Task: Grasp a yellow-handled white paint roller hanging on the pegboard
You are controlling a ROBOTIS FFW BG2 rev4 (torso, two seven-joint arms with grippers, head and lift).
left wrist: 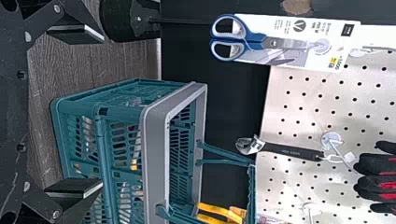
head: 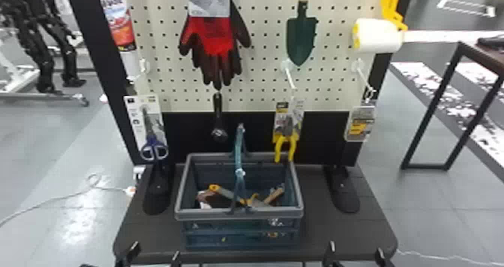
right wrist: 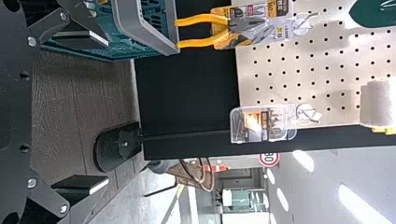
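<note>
Evidently pre-approach: left pincer (head: 151, 256) and right pincer (head: 355, 255) rest released at the tabletop's (head: 348, 232) near edge — next, the right should rise to the paint roller (head: 375, 35), at the pegboard's (head: 258, 78) right edge.

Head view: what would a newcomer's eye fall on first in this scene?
Most likely the red and black gloves, hanging high in the middle of the cream pegboard. Next comes the teal basket with its grey rim, standing on the dark table below the board. The white paint roller, with its yellow handle, hangs at the board's upper right edge.
</note>
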